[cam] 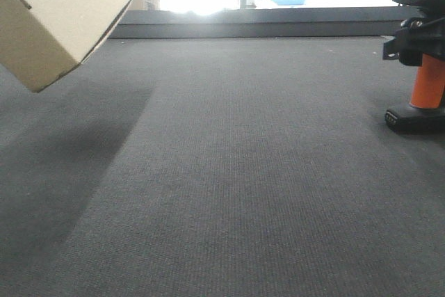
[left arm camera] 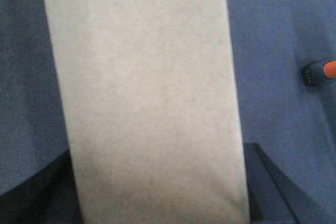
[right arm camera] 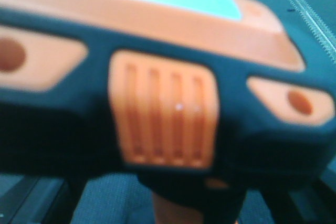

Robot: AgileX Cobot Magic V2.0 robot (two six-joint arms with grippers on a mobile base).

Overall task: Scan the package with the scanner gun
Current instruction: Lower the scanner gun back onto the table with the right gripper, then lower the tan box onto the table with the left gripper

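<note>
The package, a plain cardboard box (cam: 52, 19) with a white label, hangs tilted in the air at the top left. It fills the left wrist view (left arm camera: 147, 98), clamped between my left gripper's dark fingers (left arm camera: 262, 182); that gripper itself is out of the front view. The scanner gun (cam: 427, 81) stands upright at the right edge, with an orange handle and a black base close to the mat. My right gripper (cam: 416, 41) is open, close to the scanner. The right wrist view shows the orange and black head (right arm camera: 163, 114) close up and blurred, hiding the fingertips.
A dark grey mat (cam: 243, 172) covers the table, and the box casts a shadow on its left part. A raised ledge (cam: 250, 29) runs along the far edge, with cartons and shelving behind. The scanner's base also shows in the left wrist view (left arm camera: 317, 72).
</note>
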